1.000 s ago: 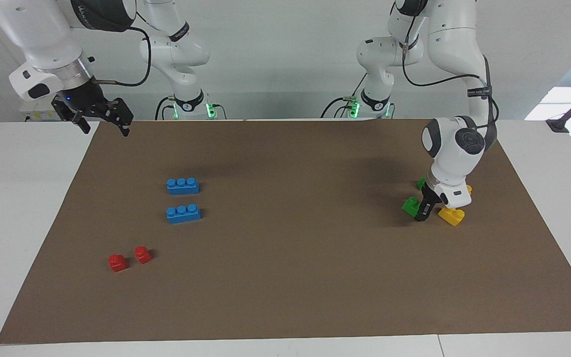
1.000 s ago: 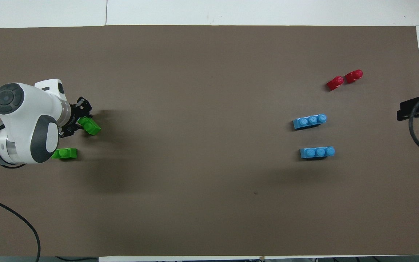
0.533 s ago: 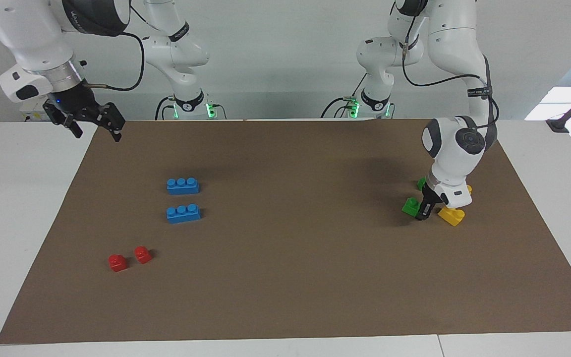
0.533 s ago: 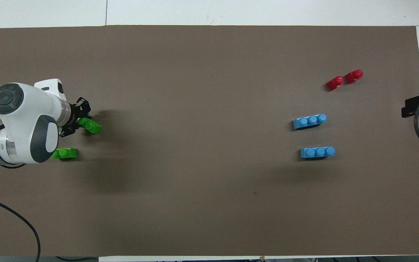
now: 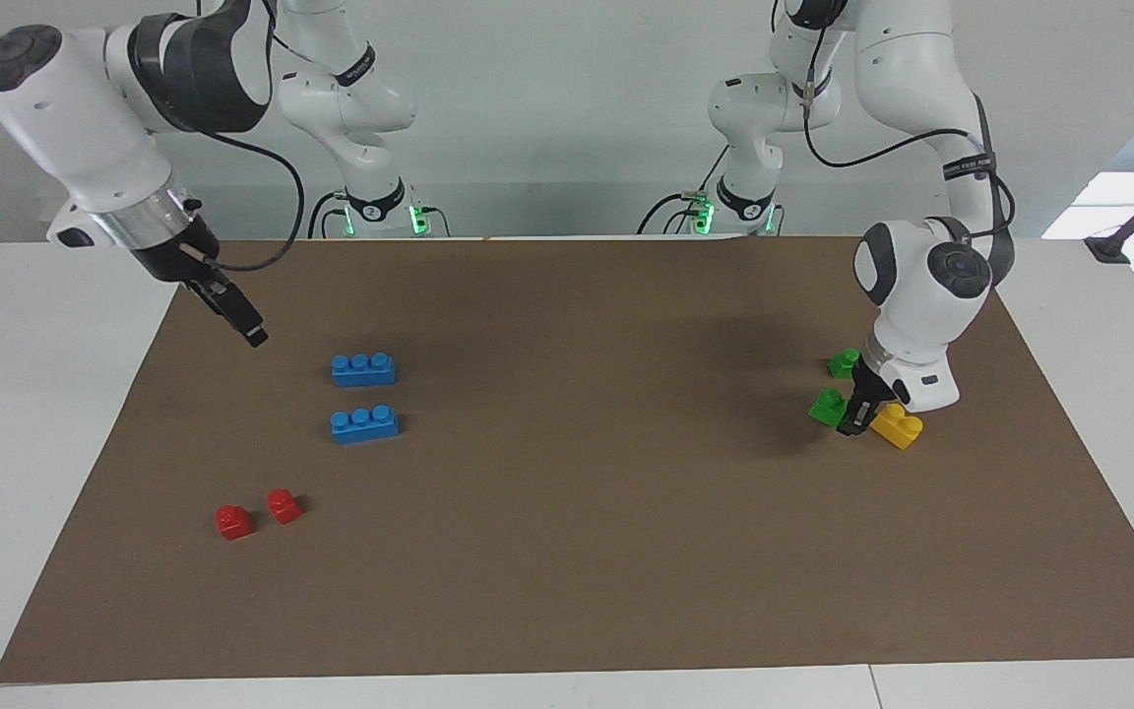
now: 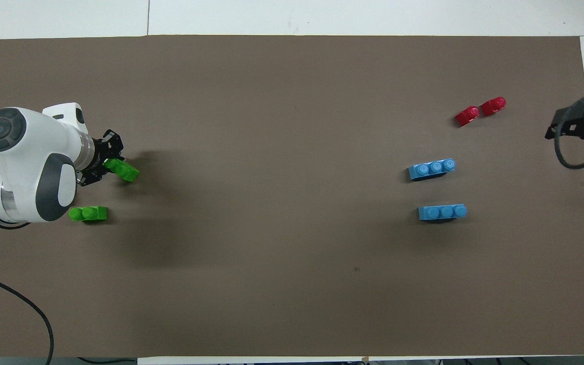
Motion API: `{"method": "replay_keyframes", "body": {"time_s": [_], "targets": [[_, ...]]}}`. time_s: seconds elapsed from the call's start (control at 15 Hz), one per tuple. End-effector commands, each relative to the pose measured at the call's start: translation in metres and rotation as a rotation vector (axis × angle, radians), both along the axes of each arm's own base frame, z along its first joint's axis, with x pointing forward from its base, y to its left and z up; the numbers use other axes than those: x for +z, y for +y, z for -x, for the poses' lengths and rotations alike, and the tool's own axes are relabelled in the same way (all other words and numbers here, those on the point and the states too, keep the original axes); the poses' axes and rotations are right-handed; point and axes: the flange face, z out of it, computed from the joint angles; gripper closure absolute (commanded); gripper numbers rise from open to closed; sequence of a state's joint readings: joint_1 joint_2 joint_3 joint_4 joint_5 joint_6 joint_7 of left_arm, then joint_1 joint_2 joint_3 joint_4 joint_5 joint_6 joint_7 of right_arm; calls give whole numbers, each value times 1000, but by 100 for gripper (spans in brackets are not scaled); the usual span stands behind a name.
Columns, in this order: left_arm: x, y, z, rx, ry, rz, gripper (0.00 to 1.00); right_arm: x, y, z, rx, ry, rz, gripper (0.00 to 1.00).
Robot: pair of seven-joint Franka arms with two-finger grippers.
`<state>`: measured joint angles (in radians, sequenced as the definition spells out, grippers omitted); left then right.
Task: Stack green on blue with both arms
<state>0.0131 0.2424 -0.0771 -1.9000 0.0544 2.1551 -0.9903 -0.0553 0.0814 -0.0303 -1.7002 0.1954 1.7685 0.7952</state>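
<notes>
Left gripper (image 5: 854,421) sitting low at left arm's end of brown mat (image 5: 587,551), jaws clamped on green brick (image 5: 828,406), brick looking just off mat. Second green brick (image 5: 843,363) lying close by, nearer robots. Yellow brick (image 5: 898,426) crowding gripper, just beside it. Right gripper (image 5: 250,330) hanging in air over mat's edge at right arm's end, jaws spread wide, gripping nothing. Two blue bricks (image 5: 363,368) (image 5: 364,424) lying side by side toward right arm's end; two red bricks (image 5: 233,521) (image 5: 283,505) farther from robots
</notes>
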Motion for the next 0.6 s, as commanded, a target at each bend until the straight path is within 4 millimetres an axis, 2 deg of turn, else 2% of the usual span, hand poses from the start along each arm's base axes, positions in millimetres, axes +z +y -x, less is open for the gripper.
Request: {"method": "replay_keyframes", "body": {"time_s": [0.0,0.27,0.33,0.47,0.53], "targets": [[52,-7,-4,11,32,-12,100,-43,-6,-23,-228,63,-128,1],[127,-19,3,27,31,47,100,-95,-6,-41,-315,118,-193,1],[143,-29,7,12,28,47,100,-104,-7,-44,-320,117,-192,1],[179,-32,21,27,-22,49,100,-121,-3,-49,-354,142,-253,1],[192,-35,28,44,-39,49,100,-132,-9,-51,-388,161,-296,1]]}}
